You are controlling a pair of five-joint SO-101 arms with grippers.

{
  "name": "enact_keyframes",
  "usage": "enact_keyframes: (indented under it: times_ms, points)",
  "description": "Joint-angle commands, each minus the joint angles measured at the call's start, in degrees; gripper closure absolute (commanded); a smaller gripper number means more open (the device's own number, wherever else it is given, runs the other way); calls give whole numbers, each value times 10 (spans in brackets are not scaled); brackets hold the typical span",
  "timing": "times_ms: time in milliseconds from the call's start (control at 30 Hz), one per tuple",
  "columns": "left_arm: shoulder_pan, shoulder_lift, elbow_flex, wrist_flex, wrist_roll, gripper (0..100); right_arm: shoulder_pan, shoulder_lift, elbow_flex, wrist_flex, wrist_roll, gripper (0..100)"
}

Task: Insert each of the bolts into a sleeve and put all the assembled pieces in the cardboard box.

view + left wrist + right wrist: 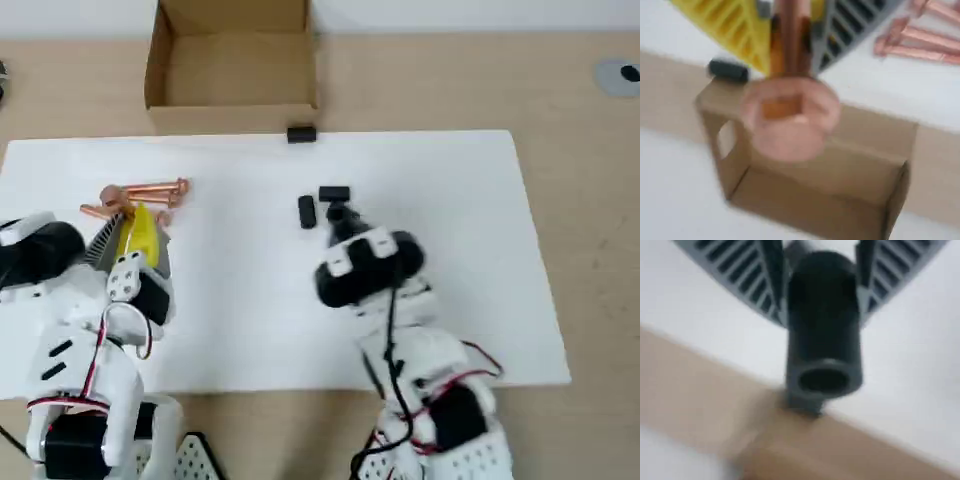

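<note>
Wood-toned bench carries a white sheet across its middle, and in the high view the open cardboard box stands just off the sheet's far edge at about 11 o'clock. The left arm sits at 8 o'clock; its left end effector, one finger yellow and one grey, is closed on the shank of a copper bolt, whose broad head faces the wrist camera. The right arm rises from 5 o'clock toward the sheet's centre, and the right end effector clamps a black sleeve between its grey fingers, the hollow end toward the camera. Loose copper bolts lie on the sheet at 12 o'clock from the left end effector, close to it. Two loose sleeves rest near the right end effector at 11 to 12 o'clock, and another sleeve lies against the box's near corner.
</note>
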Motion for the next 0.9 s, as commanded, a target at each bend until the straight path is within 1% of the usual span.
enact_keyframes:
  times_ms: [0, 133, 300, 433, 567, 733, 867]
  points:
    - [7, -7, 6, -37, 8, 991, -44, -67, 49, -59, -39, 988]
    - [7, -8, 4, -40, 8, 991, -91, -66, 85, -109, -76, 988]
    - [7, -8, -7, -40, 9, 991, -181, -65, 100, -134, -78, 988]
    - [12, -8, -11, -40, 11, 991, -215, -63, 101, -142, -76, 988]
    - [74, -8, -6, -33, 11, 992, -217, -62, 101, -142, -75, 988]
    - [165, -7, -6, 1, 11, 992, -217, -62, 101, -142, -76, 988]
    - [185, -6, -6, -3, 11, 992, -217, -62, 101, -141, -77, 988]
